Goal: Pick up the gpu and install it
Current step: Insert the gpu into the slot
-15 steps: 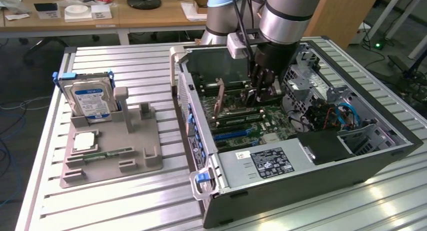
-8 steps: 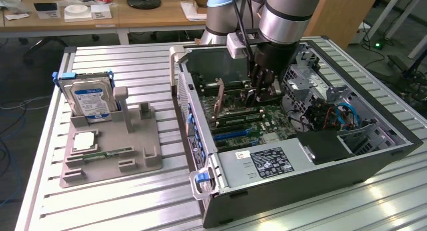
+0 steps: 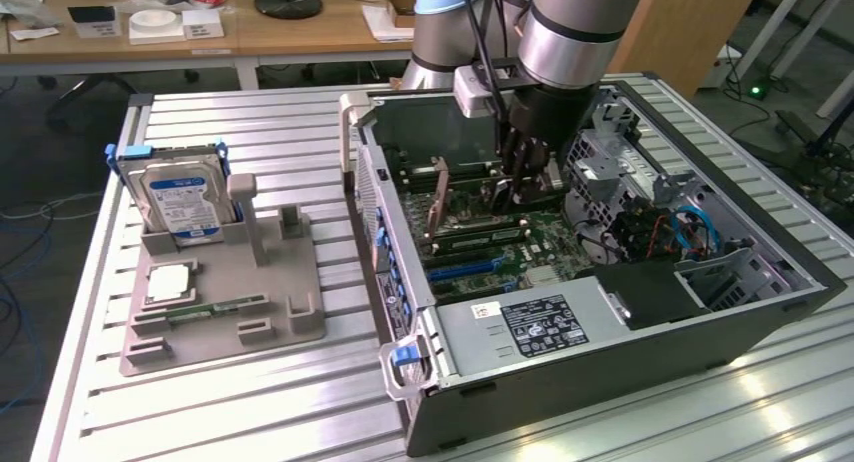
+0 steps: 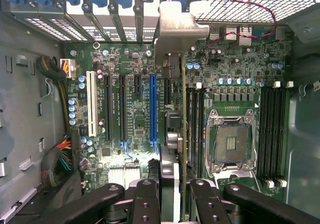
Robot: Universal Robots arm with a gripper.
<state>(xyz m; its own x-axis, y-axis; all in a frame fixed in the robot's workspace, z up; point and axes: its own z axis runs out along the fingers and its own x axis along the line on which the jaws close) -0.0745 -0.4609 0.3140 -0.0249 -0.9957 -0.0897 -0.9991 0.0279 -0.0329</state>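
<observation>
The gpu point(image 4: 172, 126) is a thin, stiff card, probably light but fragile. Its circuit board and edge contacts would not stand bending or scraping, so the safe hold is across the flat faces near the upper edge, clear of the connector. That is where the gripper point(image 4: 170, 184) has its fingers point(image 4: 146, 204) now: a narrow gap apart, on either side of the card, and opening to let it go. The gpu is edge-on inside the open computer case point(image 3: 747, 312), which lies on the table point(image 3: 267, 402) toward the edge at the exterior view's right. It stands over the motherboard point(image 4: 135, 73), between the blue slot point(image 4: 153, 108) and the CPU socket point(image 4: 232, 141), with its silver end bracket point(image 4: 177, 31) near the case's row of slot covers. Whether its lower edge has entered a slot I cannot tell.
</observation>
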